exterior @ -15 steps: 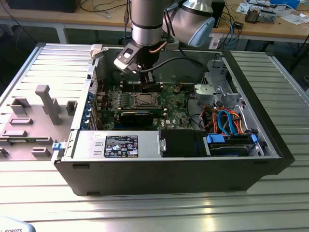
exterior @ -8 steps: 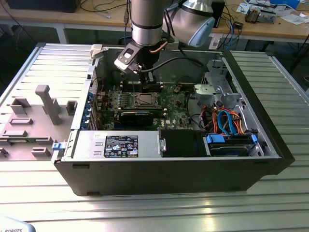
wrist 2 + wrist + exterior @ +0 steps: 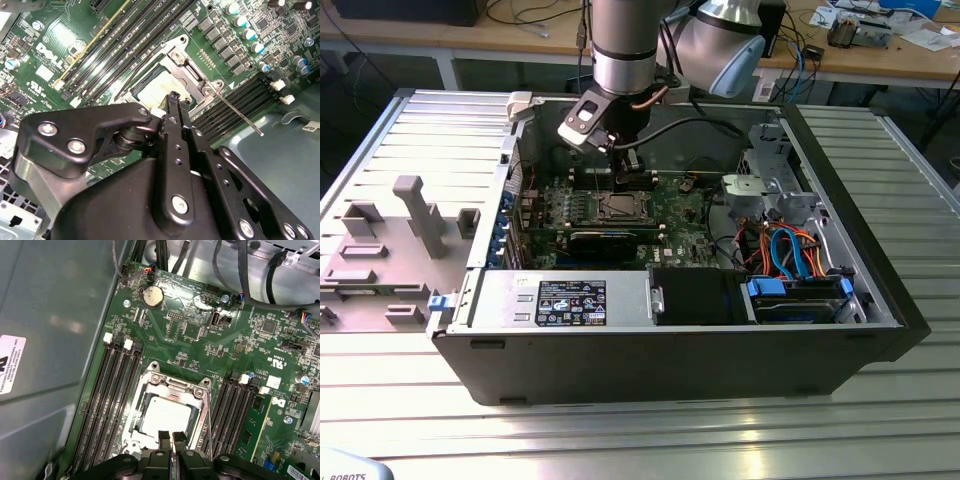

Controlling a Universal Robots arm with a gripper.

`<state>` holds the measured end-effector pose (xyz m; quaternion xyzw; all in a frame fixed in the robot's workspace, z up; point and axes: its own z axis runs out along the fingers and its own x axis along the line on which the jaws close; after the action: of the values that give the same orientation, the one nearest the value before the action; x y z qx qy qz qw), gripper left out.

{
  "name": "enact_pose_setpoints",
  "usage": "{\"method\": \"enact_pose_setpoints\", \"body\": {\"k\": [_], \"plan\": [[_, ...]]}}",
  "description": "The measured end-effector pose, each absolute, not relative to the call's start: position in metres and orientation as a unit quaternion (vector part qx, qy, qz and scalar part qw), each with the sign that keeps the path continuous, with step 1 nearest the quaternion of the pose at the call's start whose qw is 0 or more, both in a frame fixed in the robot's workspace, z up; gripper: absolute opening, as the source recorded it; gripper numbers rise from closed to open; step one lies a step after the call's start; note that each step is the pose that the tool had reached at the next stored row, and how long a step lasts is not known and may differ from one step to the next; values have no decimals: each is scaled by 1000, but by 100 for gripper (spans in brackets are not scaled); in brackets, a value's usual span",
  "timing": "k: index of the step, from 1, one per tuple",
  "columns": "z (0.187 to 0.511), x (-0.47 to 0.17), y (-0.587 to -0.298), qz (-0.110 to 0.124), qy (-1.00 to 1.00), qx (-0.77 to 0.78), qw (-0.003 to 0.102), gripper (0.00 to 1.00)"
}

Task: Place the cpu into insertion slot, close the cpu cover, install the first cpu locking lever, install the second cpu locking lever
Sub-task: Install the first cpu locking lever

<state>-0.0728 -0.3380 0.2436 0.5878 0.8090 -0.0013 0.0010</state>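
Note:
The cpu [image 3: 165, 416] lies flat, its silver-grey top showing through the window of the cpu cover [image 3: 172, 386]. The cover lies down flat over it on the green motherboard [image 3: 190, 347]. The insertion slot is hidden beneath the cpu. My gripper [image 3: 171, 436] hangs just above the edge of the cpu, fingers nearly together. In the second wrist view the gripper [image 3: 175, 97] hovers over the cpu [image 3: 150, 90], and a thin metal locking lever [image 3: 240, 114] sticks out sideways from the cover [image 3: 186, 62]. In the exterior view the gripper [image 3: 623, 170] is right above the socket.
Long black memory slots [image 3: 112, 395] flank the socket on both sides. A coin battery [image 3: 152, 296] and black cables [image 3: 245, 287] lie beyond it. The case holds a drive cage [image 3: 770, 185], coloured cables [image 3: 790, 250] and a power supply [image 3: 570, 300]. A grey fixture [image 3: 420, 215] stands at the exterior view's left.

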Motion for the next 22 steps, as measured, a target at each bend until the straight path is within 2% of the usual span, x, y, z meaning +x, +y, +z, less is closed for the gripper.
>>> {"method": "enact_pose_setpoints", "body": {"k": [22], "plan": [[244, -73, -338, -1, 833, 553, 1, 16]]}}
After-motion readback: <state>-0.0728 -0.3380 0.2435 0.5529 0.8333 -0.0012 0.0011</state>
